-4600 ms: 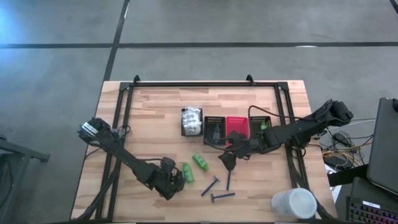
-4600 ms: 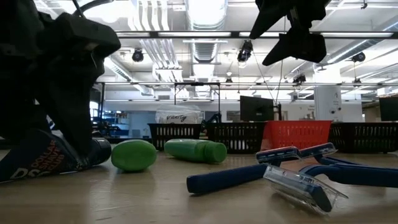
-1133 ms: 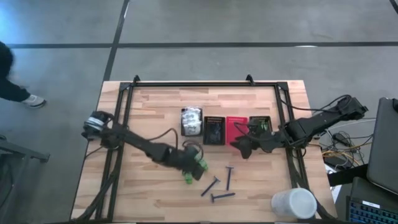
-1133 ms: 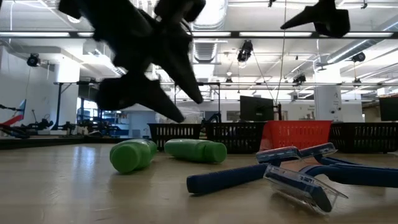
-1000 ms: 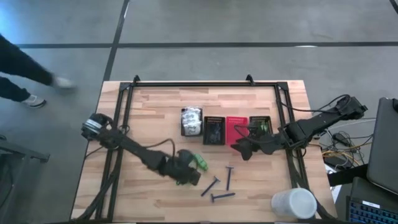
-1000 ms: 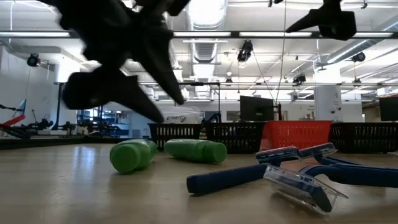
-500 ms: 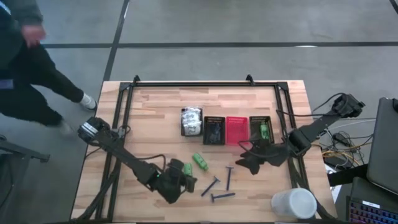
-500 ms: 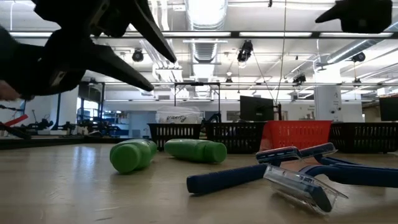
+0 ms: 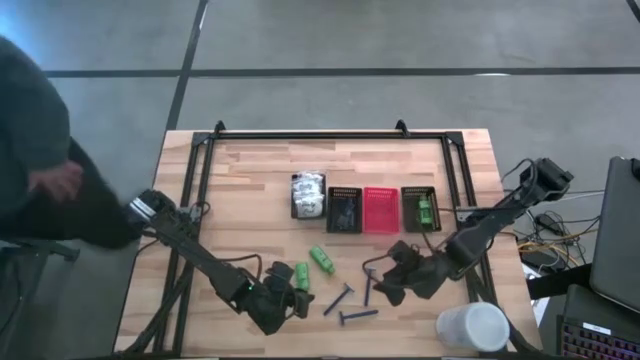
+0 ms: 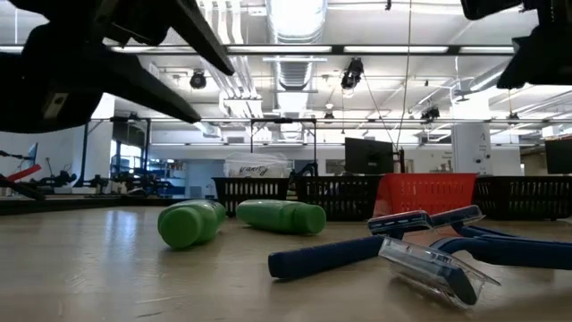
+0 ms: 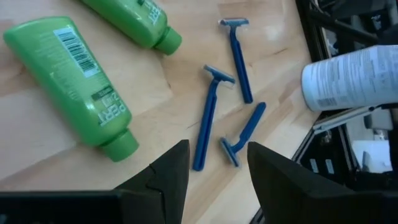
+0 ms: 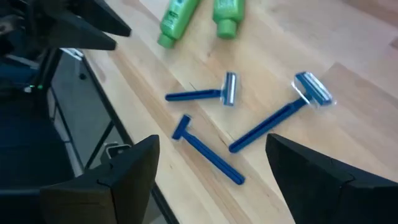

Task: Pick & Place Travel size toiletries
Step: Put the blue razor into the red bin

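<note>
Now hovering wide and empty, right gripper (image 9: 386, 284) having swung down beside razors (image 9: 356, 297); left gripper (image 9: 291, 306) gaping over green bottle (image 9: 301, 277), lying 12-to-6

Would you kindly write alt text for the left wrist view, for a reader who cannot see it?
Two bright green plastic bottles and three blue disposable razors lie loose on a light wooden table, seen past the open dark fingers of the left gripper. A large white cup lies at the table's edge.
</note>
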You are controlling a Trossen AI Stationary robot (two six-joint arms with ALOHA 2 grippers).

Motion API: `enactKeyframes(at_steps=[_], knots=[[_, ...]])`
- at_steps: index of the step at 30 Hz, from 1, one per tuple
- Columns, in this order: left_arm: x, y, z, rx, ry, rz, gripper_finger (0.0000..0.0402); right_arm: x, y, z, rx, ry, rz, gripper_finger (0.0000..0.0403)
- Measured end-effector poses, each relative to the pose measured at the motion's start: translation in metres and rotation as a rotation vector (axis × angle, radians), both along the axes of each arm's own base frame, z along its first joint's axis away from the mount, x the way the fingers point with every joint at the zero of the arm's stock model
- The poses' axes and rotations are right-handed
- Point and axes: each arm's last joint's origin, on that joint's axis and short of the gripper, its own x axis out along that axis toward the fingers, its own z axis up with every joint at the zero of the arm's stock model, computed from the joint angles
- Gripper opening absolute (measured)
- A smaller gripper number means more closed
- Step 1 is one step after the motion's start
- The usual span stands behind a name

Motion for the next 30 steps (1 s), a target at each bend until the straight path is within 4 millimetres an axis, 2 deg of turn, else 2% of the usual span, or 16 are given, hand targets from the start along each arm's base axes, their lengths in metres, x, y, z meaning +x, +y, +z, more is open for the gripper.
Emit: enactKeyframes(at_steps=[11,20,26,30], knots=[[-0.008,-0.001,-0.006,0.043,0.065,-0.022,0.0167,0.010,0.006,-0.022,0.080,0.081,-0.139,0.0261],[-0.011,0.005,-0.012,0.127,0.172,-0.097,0.0168,0.018,0.015,-0.046,0.187,0.197,-0.192,0.0267],[-0.014,0.005,-0.014,0.142,0.224,-0.167,0.0168,0.038,0.026,-0.051,0.194,0.222,-0.220,0.0258],[-0.016,0.006,-0.016,0.146,0.275,-0.208,0.0167,0.054,0.028,-0.052,0.142,0.326,-0.211,0.0253]])
